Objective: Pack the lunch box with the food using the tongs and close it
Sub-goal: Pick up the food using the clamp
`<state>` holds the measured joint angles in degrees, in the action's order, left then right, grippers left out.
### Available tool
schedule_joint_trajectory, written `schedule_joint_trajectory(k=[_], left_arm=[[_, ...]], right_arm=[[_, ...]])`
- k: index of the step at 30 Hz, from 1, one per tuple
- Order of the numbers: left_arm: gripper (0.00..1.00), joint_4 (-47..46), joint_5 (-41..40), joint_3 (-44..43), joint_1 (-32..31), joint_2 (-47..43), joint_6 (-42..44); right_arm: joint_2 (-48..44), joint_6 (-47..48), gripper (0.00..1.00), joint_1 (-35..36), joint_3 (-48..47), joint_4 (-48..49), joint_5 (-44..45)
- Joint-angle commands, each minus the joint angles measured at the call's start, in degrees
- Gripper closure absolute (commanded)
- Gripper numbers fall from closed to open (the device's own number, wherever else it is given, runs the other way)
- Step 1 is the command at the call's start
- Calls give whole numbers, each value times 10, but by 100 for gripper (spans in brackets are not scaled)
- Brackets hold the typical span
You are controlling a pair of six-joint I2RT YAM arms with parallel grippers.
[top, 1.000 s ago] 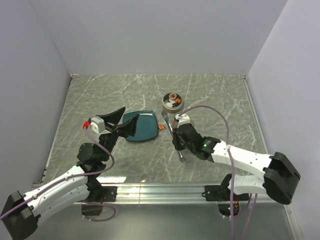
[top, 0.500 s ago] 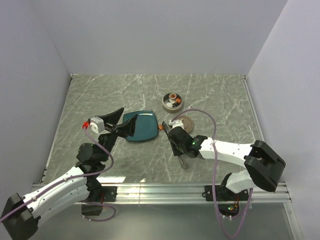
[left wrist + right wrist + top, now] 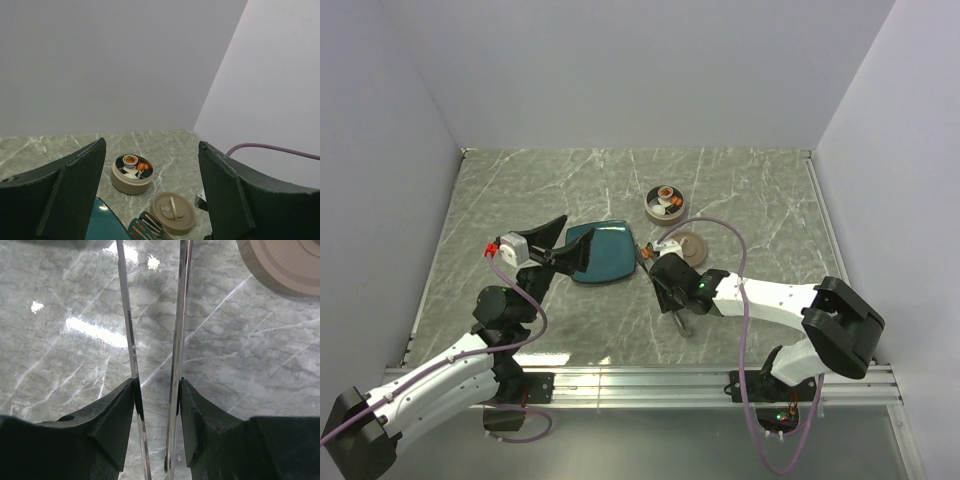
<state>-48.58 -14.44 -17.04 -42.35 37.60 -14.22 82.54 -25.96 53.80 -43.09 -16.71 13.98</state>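
Holding the tongs: the right gripper (image 3: 156, 407) presses its two black fingers (image 3: 117, 420) against the outer sides of the slim grey metal tongs (image 3: 126, 315), one finger on each thin arm; the arms stand a little apart, with marble showing between them.
Tongs' place: low over the grey-green marble table (image 3: 520, 190), between the plate and the lid, tips pointing away from the arm bases; whether they rest on the marble or hang just above it is hard to tell.
Left gripper (image 3: 578, 232): fingers spread wide with nothing between them, raised over the left part of the square teal plate (image 3: 610, 255).
Lunch box: the small round tan tin (image 3: 131, 184) stands open on the table beyond the plate, well apart from both grippers.
Food (image 3: 131, 160): white rounds and orange-red bits lie inside the tin; one small orange piece (image 3: 642, 254) lies just beside the plate's right edge, near the tongs' tips.
Lid (image 3: 692, 245): tan-brown, round, with a centre knob, flat on the table between the tin and the right gripper.
Cable (image 3: 270, 147): purple, looping above the right arm.
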Motion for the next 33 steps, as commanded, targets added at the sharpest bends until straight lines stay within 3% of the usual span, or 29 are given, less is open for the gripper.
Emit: schedule_joint_trajectory(k=[1, 18, 27, 33], left_arm=[[19, -14, 6, 4, 3, -4, 7], [19, -24, 19, 11, 5, -10, 5], [20, -35, 25, 15, 6, -10, 2], [20, -35, 29, 14, 6, -7, 1]], right_arm=[[2, -7, 53, 6, -25, -9, 19], [10, -18, 51, 7, -32, -33, 59], [-71, -28, 51, 13, -4, -12, 105], [-77, -29, 51, 17, -2, -10, 114]])
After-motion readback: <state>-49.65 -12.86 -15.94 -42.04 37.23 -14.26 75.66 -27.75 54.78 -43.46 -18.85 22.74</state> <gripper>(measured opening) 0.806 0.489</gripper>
